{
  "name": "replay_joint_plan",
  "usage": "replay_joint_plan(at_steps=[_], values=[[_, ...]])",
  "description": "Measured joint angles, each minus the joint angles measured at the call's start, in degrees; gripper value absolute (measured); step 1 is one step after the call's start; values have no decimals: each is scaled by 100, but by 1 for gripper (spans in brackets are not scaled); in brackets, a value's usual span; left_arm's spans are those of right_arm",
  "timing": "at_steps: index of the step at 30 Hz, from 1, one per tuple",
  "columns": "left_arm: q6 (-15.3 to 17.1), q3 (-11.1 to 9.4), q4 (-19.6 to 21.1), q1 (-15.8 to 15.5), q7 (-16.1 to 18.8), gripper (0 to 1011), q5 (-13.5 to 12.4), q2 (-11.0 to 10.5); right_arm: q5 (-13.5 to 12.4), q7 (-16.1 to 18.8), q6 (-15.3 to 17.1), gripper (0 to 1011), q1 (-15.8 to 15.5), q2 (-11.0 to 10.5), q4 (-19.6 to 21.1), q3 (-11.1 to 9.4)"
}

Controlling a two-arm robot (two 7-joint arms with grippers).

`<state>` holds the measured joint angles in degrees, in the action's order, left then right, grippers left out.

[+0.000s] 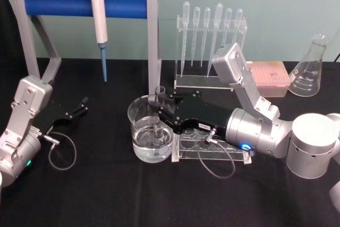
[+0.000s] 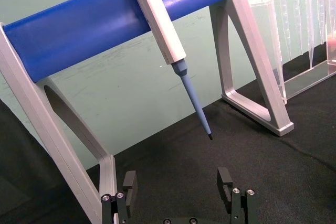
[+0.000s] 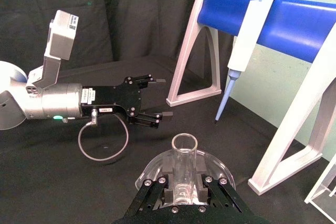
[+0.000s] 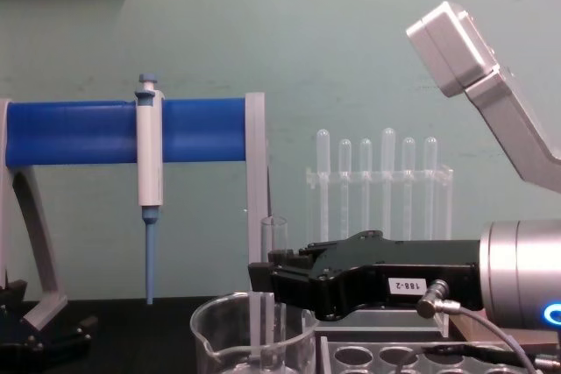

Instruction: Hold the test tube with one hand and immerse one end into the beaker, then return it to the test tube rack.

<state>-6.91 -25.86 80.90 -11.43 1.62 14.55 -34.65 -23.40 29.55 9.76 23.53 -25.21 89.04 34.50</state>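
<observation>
Clear round-bottomed glass test tube stands upright inside the wide clear glass beaker. Its lower end is down in the water and its open rim is above the beaker's rim. Black right gripper with a white number label is clamped on the tube's upper part, reaching in from the robot's right. Beaker sits on the black table, just beside the clear acrylic test tube rack with round holes. Left gripper is empty with its fingers spread, low at the table's left. It's near the blue-barred stand holding 1 white pipettor.
</observation>
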Motion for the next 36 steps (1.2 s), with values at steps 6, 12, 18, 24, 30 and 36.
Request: replay_joint_plan(at_steps=[6, 12, 18, 24, 30, 36], values=[[0, 0, 0, 0, 0, 1000, 0, 0, 0, 0, 0, 241, 0, 0, 0, 0], [0, 0, 0, 0, 0, 1000, 0, 0, 0, 0, 0, 241, 0, 0, 0, 0], [0, 0, 0, 0, 0, 1000, 0, 0, 0, 0, 0, 241, 0, 0, 0, 0], [0, 0, 0, 0, 0, 1000, 0, 0, 0, 0, 0, 241, 0, 0, 0, 0], [0, 0, 0, 0, 0, 1000, 0, 0, 0, 0, 0, 241, 0, 0, 0, 0], [0, 0, 0, 0, -1, 1000, 0, 0, 0, 0, 0, 241, 0, 0, 0, 0]])
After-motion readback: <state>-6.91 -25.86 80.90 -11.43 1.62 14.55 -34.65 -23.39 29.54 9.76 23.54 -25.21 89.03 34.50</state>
